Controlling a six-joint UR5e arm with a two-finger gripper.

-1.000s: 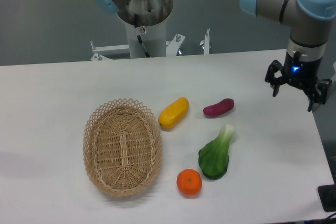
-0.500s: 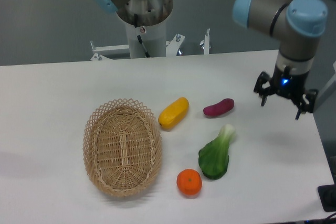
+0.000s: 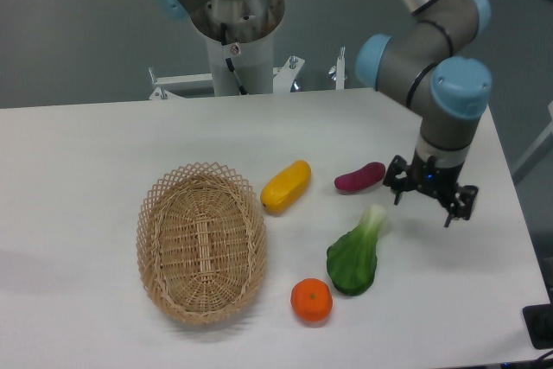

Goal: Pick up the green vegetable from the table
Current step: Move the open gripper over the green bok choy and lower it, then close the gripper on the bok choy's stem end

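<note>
My tool [image 3: 425,200] hangs over bare tabletop [image 3: 467,283] right of the green vegetable [image 3: 355,253], whose right side lies unblocked, while the purple vegetable [image 3: 359,177] and orange [image 3: 311,300] crowd its stalk and leafy ends.

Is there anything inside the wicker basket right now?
The wicker basket looks empty; its woven bottom shows. The green vegetable lies outside on the table. Whatever is under the basket is hidden.

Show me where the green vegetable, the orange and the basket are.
green vegetable [image 3: 352,259], fixed camera, on the leafy end
orange [image 3: 311,300], fixed camera, on its middle
basket [image 3: 154,200], fixed camera, on the left rim
</note>
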